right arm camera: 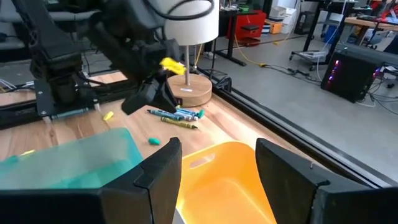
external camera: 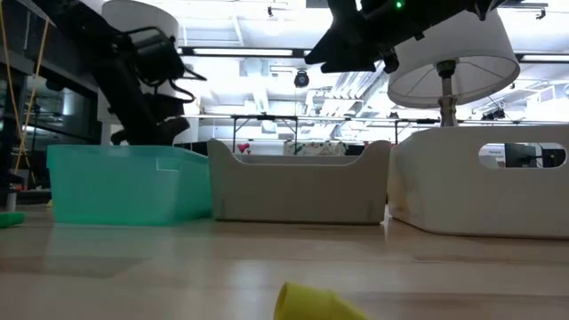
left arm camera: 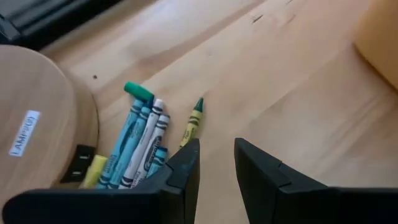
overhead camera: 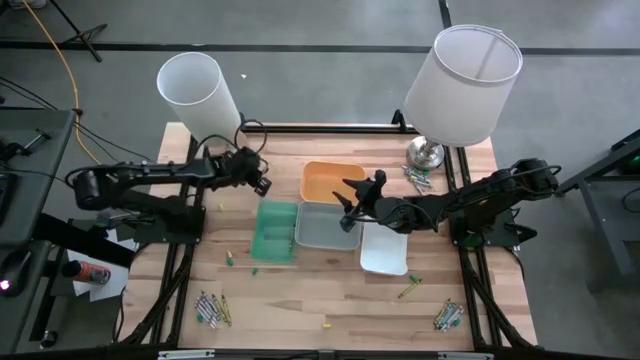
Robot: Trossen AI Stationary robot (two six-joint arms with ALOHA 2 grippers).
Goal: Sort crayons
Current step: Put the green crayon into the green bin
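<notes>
Step in hand: picking from the crayon pile by the round lamp base, at the upper left of the desk in the high view.
Left gripper: poised right at that pile, jaws a narrow gap apart, bare wood showing between them, so nothing is gripped.
Nearest target: the yellow-green crayon lying just beside the teal and white ones.
Next move, my call: drop onto one stick and pinch it without dragging its neighbours along.
Right gripper: waiting mid-frame above the trays, jaws wide, empty.
Orange tray: no crayons seen inside.
Green tray: looks empty from above.
Grey tray: same, nothing visible.
White tray: same again.
Other crayons: bundles at lower left and lower right, more at the right lamp's foot.
Progress, judged: sorting hardly begun.
</notes>
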